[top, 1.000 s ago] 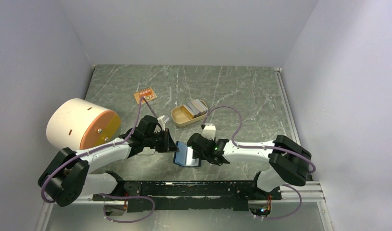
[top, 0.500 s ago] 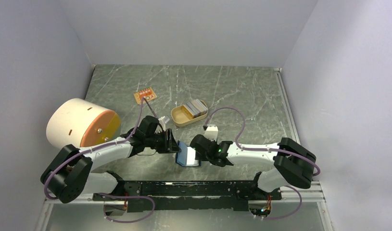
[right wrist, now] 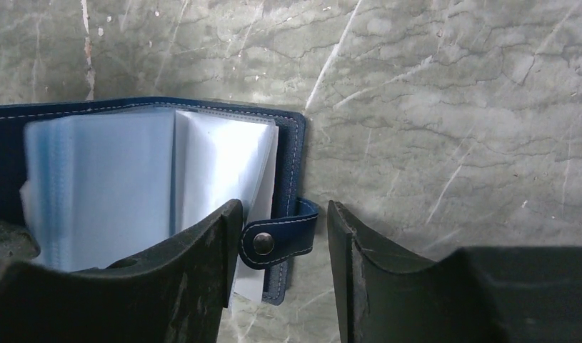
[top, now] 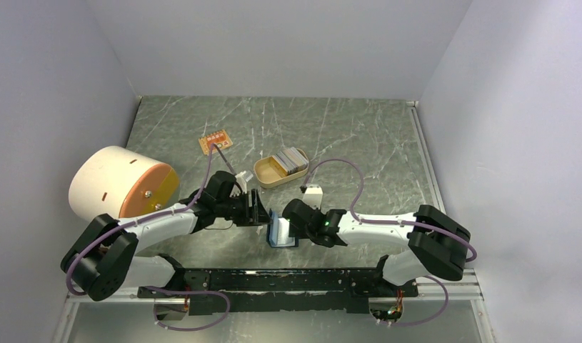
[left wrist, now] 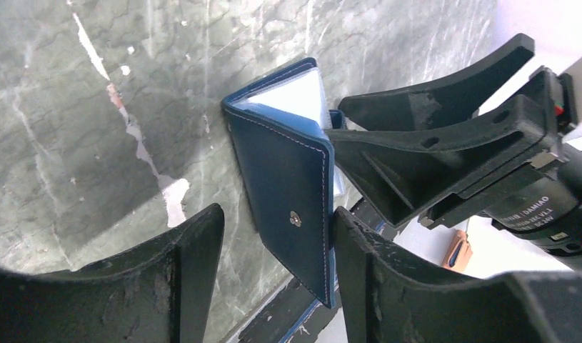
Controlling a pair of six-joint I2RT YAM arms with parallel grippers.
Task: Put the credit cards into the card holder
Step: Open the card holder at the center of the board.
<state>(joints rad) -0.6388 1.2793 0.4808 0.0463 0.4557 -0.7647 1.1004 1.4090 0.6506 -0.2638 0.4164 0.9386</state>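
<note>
The card holder (top: 281,233) stands half folded on the table between the two arms. In the left wrist view its dark navy cover (left wrist: 284,193) rises upright between the fingers of my open left gripper (left wrist: 273,218). The right finger touches the cover's edge, and a gap is left on the other side. My right gripper (right wrist: 284,211) is open around the snap strap (right wrist: 277,239), its left finger over the clear sleeves (right wrist: 131,179). The credit cards (top: 293,158) lie stacked in the tan tray (top: 266,176), away from both grippers.
A small orange board (top: 215,141) lies at the back left. A large white and orange cylinder (top: 120,184) lies by the left wall. The black base rail (top: 288,280) runs along the near edge.
My left gripper has opened and let go of the card holder's cover. The holder, spread flatter before, now stands more folded up. The right gripper has hardly moved.
</note>
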